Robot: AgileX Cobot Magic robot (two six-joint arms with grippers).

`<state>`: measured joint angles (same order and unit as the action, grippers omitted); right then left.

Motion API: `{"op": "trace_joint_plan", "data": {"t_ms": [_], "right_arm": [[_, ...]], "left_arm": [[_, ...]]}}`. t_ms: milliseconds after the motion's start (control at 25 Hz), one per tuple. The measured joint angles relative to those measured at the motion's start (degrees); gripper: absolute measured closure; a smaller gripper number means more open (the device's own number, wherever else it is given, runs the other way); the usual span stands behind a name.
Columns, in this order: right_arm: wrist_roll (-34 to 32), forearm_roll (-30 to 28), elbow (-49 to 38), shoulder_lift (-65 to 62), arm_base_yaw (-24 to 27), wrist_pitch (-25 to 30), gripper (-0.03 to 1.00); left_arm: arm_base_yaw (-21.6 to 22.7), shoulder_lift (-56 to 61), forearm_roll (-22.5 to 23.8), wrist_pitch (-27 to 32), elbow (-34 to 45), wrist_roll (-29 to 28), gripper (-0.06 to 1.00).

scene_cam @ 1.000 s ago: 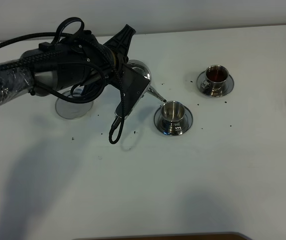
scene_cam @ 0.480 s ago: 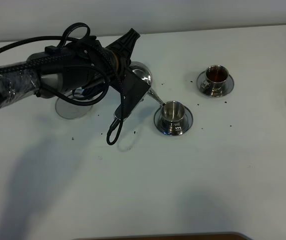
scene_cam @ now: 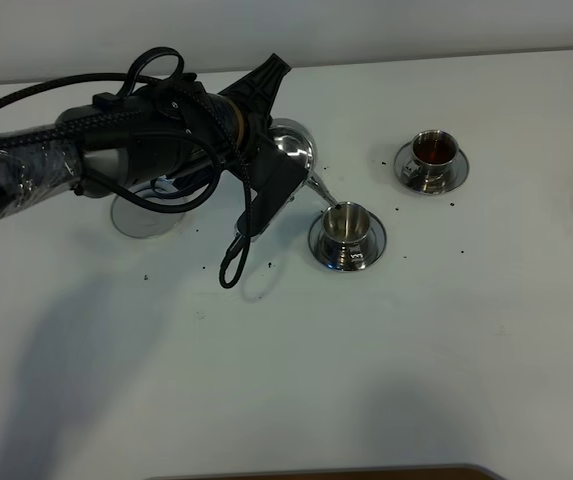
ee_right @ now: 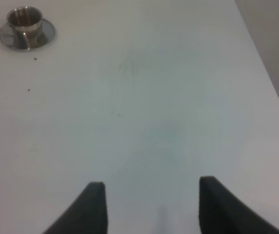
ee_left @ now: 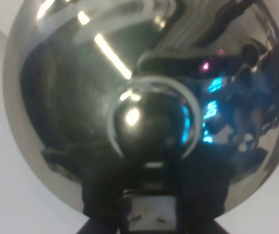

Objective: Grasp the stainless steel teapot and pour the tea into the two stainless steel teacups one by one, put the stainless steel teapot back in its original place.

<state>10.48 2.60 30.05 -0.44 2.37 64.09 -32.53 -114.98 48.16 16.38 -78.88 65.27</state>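
As left tool [ee_left: 151, 204] clamps it, mirror-shiny teapot [scene_cam: 294, 140] w/ round lid knob [ee_left: 151, 126].

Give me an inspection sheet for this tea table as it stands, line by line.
Surface: white table, no puddle seen.
Job's things: teapot tilted, spout at the near teacup, no tea visible in that cup; far teacup holds reddish-brown tea; coaster bare, partly under the arm.
Clutter: dark specks scattered around the cups.
Grippers: left gripper shut on the teapot; right gripper open over bare table.
Cables: black cable loop hangs off the left arm, low beside the near teacup.
Surroundings: pale wall behind; brown edge in front.
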Motion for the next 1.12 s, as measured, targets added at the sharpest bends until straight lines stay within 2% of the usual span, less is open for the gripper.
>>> {"op": "trace_joint_plan", "data": {"t_ms": [1120], "right_arm": [[-0.01,0.0,0.0,0.0,0.0,0.0,0.54]], "left_arm": [[-0.19,-1.35,7.32,-6.32,0.0,0.06,0.69]]}}
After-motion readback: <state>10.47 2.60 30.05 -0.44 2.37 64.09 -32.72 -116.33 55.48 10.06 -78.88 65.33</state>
